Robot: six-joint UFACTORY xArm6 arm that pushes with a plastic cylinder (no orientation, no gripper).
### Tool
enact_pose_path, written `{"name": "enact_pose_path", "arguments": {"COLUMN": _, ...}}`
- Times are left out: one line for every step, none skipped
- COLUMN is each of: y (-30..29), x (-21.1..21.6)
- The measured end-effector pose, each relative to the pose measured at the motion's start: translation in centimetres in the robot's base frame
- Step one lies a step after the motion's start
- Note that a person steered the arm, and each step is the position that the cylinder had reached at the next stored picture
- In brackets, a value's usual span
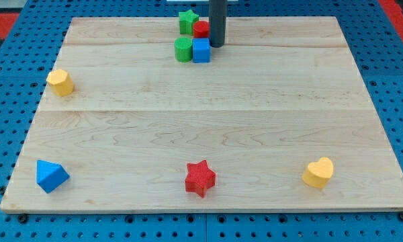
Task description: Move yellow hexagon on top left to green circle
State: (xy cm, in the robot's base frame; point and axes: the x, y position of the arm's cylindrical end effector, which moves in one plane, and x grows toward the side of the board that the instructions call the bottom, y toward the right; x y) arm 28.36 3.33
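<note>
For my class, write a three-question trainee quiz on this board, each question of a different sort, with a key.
1. True or false: my tip touches the yellow hexagon.
2. Which block lies just left of the blue cube? A) red star B) green circle C) yellow heart
3. Fill in: the blue triangle sits at the view's bottom ____.

Key: 1 false; 2 B; 3 left.

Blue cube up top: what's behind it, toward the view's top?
Behind the blue cube sits the red cylinder, its lower part covered by the cube. The green star is behind-left. My tip stands at the cube's right, hiding the board behind.
</note>
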Motion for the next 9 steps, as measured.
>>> {"name": "enact_pose_path", "arguments": {"y": 4.5, "x": 1.3}}
{"name": "enact_pose_path", "arguments": {"y": 6.5, "x": 4.3}}
{"name": "enact_pose_path", "arguments": {"y": 3.8, "x": 6.6}}
{"name": "enact_pose_path", "arguments": {"y": 2.3, "x": 7.8}}
{"name": "enact_pose_path", "arguments": {"y": -6.0, "x": 12.7}}
{"name": "enact_pose_path", "arguments": {"y": -16.3, "x": 15.5}}
{"name": "enact_pose_path", "arguments": {"y": -26.5, "x": 15.6}}
{"name": "enact_pose_path", "arguments": {"y": -29.9, "x": 13.7}}
{"name": "enact_pose_path", "arguments": {"y": -30.9, "x": 11.8}}
